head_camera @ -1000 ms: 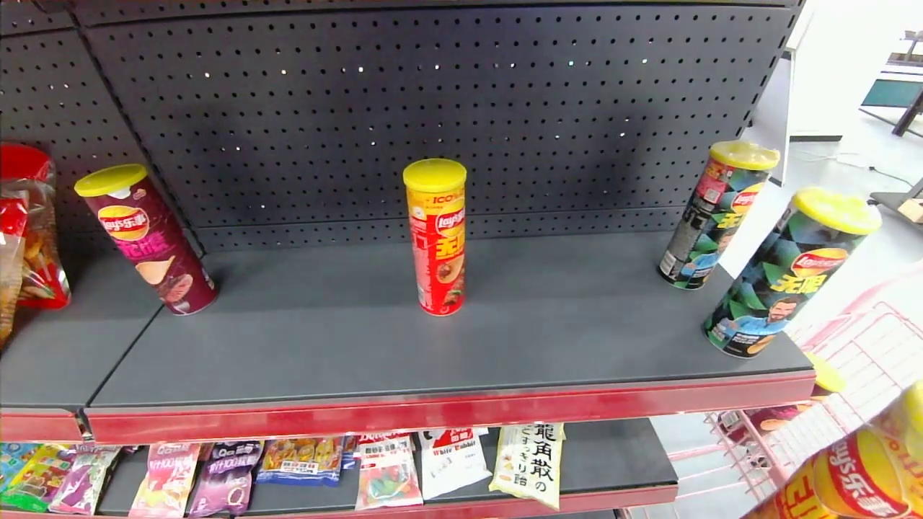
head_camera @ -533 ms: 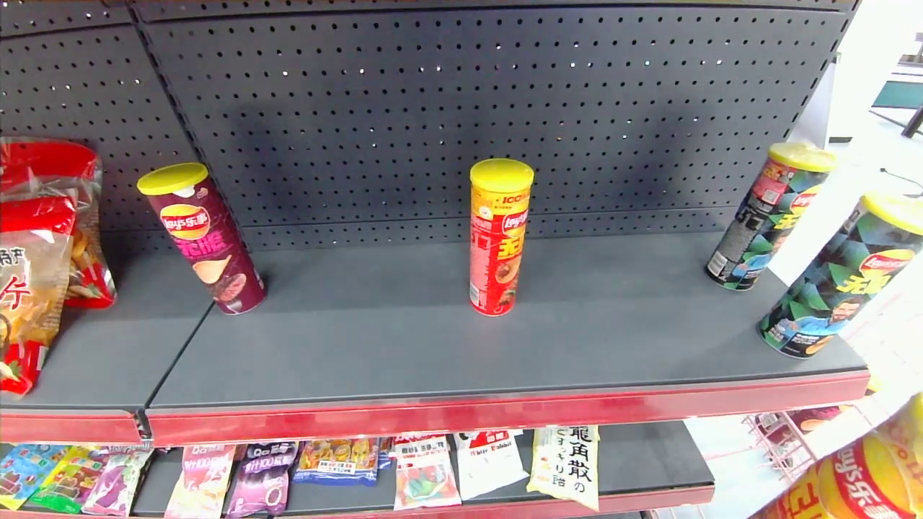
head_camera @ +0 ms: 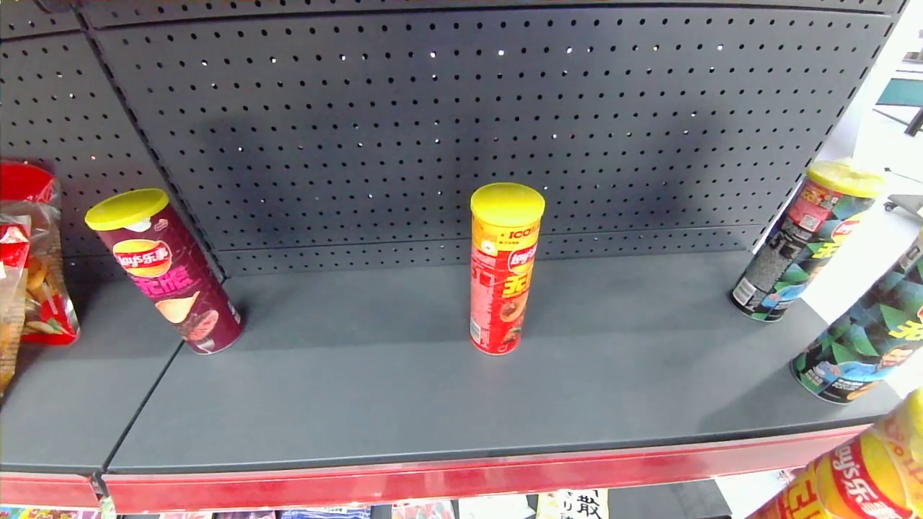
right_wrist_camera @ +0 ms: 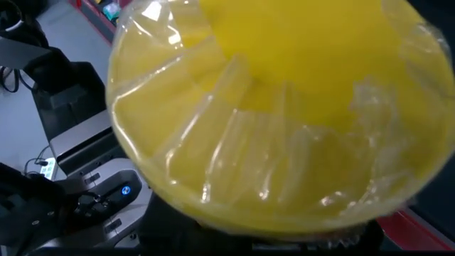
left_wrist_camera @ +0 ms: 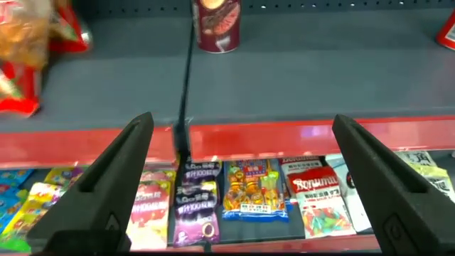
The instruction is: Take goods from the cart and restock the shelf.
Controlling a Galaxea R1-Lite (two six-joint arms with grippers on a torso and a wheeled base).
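Left gripper (left_wrist_camera: 242, 121) hangs level w/ the shelf's (head_camera: 360, 389) red front lip, fingers (left_wrist_camera: 114, 178) spread wide, nothing between them, snack bags (left_wrist_camera: 249, 188) on the tier below. A yellow-lidded chip can (head_camera: 858, 476) sits tilted at lower right, just under the lip, lid toward the right wrist cam; right gripper holds it. On the shelf, upright & well apart: maroon can (head_camera: 169, 277), red can (head_camera: 502, 281), two dark green cans (head_camera: 800, 249).
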